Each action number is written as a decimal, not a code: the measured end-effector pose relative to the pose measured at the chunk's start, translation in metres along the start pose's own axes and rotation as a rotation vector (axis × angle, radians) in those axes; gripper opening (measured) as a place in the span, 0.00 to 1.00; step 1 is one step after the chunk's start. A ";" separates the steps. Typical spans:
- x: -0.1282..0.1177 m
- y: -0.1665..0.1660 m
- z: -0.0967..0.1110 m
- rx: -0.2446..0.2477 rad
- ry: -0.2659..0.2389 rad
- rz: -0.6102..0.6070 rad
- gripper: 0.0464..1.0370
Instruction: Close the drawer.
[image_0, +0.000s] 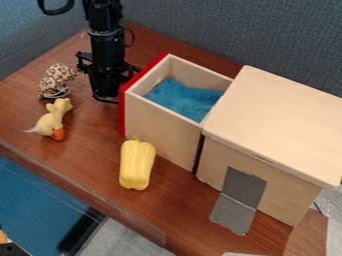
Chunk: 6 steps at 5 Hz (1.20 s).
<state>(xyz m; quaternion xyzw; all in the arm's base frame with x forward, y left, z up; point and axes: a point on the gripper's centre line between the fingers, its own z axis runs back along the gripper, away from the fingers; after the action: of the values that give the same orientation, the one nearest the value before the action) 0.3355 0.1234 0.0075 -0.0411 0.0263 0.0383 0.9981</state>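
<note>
Black and pointing down, the gripper (107, 95) hangs at the outer side of the drawer's red front (123, 112), close up against it; whether it is spread wide or drawn narrow I cannot tell from this view, nor whether it touches the panel. Above it, the black arm (105, 37) comes in from the top edge, left of the middle. The drawer (160, 132) stands open, sticking out from the wooden box (287, 120) toward the upper left, with a blue cloth (180, 100) lying inside. Grey tape (244, 187) runs down the near side of the box and onto the brown table (87, 165). Just beside the drawer's near wall lies a yellow pepper (137, 165), its stem end toward the drawer. Left of the gripper are two small toys near each other: a spotted one (55, 80) farther back, and a pale yellow one (51, 122) with an orange part at its near end. Behind the table rises a blue-grey cloth-covered wall (234, 30).
</note>
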 end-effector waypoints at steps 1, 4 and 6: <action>-0.002 -0.018 -0.001 -0.012 0.005 -0.030 0.09; -0.009 -0.058 0.001 -0.025 -0.006 -0.112 0.08; -0.008 -0.095 -0.002 -0.028 0.017 -0.186 0.08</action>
<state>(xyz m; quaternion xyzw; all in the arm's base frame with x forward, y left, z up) 0.3344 0.0286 0.0135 -0.0576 0.0302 -0.0546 0.9964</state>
